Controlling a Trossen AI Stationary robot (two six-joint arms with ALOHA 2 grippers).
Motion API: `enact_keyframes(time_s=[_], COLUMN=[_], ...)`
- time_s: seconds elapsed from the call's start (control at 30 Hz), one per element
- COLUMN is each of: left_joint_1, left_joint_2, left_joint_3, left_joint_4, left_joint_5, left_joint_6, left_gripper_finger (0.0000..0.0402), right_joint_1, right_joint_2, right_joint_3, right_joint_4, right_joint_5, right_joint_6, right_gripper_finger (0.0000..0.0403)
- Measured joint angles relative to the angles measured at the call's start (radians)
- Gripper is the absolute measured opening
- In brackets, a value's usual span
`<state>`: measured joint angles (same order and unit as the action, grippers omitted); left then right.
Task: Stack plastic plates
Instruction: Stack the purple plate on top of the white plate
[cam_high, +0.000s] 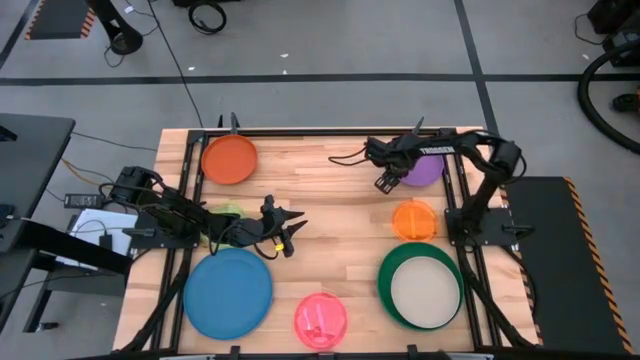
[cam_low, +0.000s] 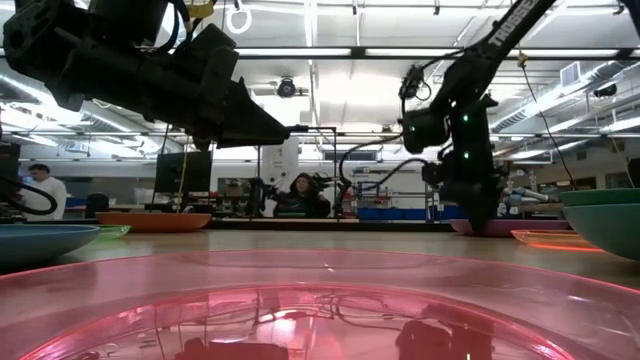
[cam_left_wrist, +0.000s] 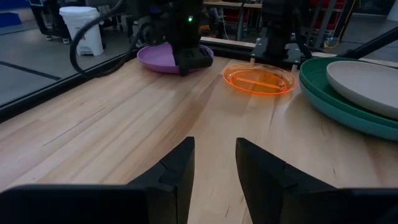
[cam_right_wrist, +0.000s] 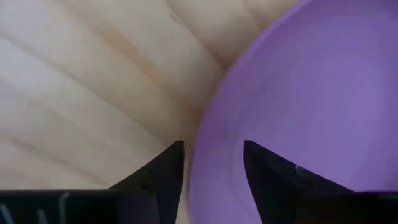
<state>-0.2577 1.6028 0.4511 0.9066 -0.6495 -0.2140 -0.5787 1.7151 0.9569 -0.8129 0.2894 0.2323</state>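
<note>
My right gripper (cam_high: 384, 183) is open and lowered at the left edge of the purple plate (cam_high: 428, 168), near the table's far right. In the right wrist view its fingertips (cam_right_wrist: 211, 146) straddle the plate's rim. My left gripper (cam_high: 292, 228) is open and hovers above bare wood left of centre (cam_left_wrist: 214, 149). Resting flat on the table are the red-orange plate (cam_high: 230, 160), the lime plate (cam_high: 226, 211) partly under the left arm, the blue plate (cam_high: 228, 292), the pink plate (cam_high: 320, 320) and the small orange plate (cam_high: 414, 220). The cream plate (cam_high: 425, 292) lies in a large green plate (cam_high: 388, 272). My right gripper comes from above, pointing down, at the purple plate's left rim (cam_right_wrist: 200, 134). One finger (cam_right_wrist: 267, 174) stands over the plate's inside and the other (cam_right_wrist: 165, 171) over the wood outside it. I cannot tell whether either finger touches the rim. The plate lies flat on the table.
Black frame rails (cam_high: 190, 190) run along the table's left, right and far edges. Bare wood (cam_high: 330, 200) lies between the two grippers. People sit in the room beyond the table's far edge (cam_low: 300, 195).
</note>
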Motion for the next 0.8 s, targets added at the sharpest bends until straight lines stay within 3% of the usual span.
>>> enact_keyframes(time_s=[0.33, 0.8], left_joint_1=[0.0, 0.0], left_joint_2=[0.0, 0.0], left_joint_3=[0.0, 0.0], left_joint_4=[-0.022, -0.021], left_joint_5=[0.0, 0.0], left_joint_6=[-0.002, -0.003], left_gripper_finger=[0.0123, 0.0123], right_joint_1=[-0.014, -0.025], right_joint_2=[0.035, 0.015], right_joint_3=[0.005, 0.0], right_joint_4=[0.012, 0.042], right_joint_5=[0.011, 0.04], right_joint_6=[0.027, 0.034], right_gripper_finger=[0.0135, 0.003])
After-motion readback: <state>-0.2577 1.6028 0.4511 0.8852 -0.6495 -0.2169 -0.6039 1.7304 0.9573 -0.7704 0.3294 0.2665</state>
